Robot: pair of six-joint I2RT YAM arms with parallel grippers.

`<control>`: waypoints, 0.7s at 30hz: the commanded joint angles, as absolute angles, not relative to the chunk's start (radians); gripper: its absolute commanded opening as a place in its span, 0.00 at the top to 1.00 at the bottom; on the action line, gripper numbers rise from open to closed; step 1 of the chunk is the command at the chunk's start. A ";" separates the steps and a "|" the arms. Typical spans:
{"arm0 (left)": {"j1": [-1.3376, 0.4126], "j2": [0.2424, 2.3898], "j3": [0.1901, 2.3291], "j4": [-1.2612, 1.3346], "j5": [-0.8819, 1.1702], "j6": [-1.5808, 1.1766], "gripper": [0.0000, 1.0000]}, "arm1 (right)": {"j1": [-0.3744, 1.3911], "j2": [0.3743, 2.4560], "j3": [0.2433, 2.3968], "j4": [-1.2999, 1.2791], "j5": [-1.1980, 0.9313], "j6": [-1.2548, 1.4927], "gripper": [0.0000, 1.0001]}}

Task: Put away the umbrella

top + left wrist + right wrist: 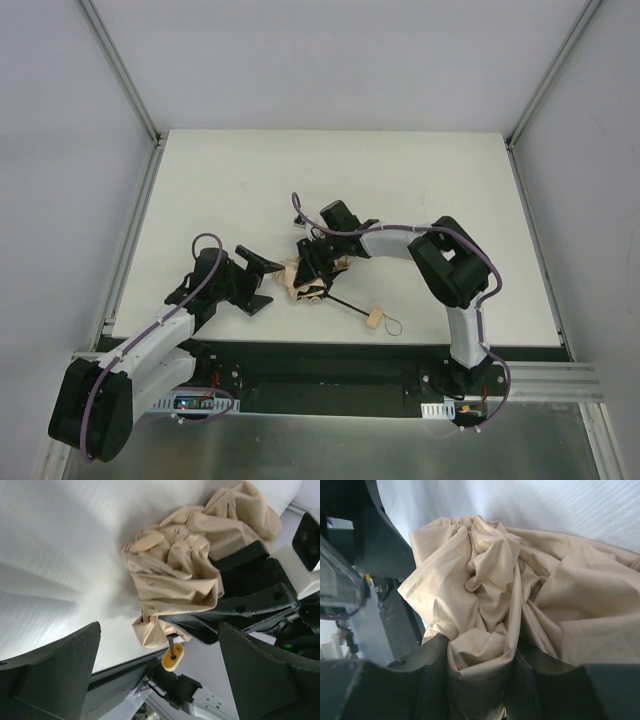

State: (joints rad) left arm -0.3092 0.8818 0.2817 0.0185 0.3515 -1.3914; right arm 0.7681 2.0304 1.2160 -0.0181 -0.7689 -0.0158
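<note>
No text, label, brand, number or sign can be read in any of the three views. The umbrella point(520, 595) shows plain beige fabric in both wrist views (creases only, no print). In the top view, a small circuit board point(190, 404) at the near left arm base and a small white ribbed part point(437, 410) at the near right arm base are too small for any marking on them to be made out.

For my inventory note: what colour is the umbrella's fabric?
The umbrella fabric is plain beige, clearest in the right wrist view.
</note>
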 commanded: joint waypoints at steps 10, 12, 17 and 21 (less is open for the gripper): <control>-0.511 1.047 0.209 0.245 0.126 -1.715 0.01 | 0.750 2.125 1.115 0.072 -0.808 0.218 1.00; -0.511 1.084 0.224 0.258 0.150 -1.666 0.01 | 0.747 2.126 1.120 0.069 -0.818 0.212 1.00; -0.525 1.008 0.227 0.175 0.108 -1.631 0.02 | 0.738 2.137 1.124 0.067 -0.828 0.199 1.00; -0.525 0.983 0.195 0.178 0.095 -1.721 0.02 | 0.738 2.143 1.126 0.069 -0.834 0.199 1.00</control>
State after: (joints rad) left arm -0.5175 1.0061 0.2169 0.2192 0.1501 -1.6669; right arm 0.7311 2.0724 1.1610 0.1623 -0.8875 0.1982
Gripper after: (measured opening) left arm 0.978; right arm 0.386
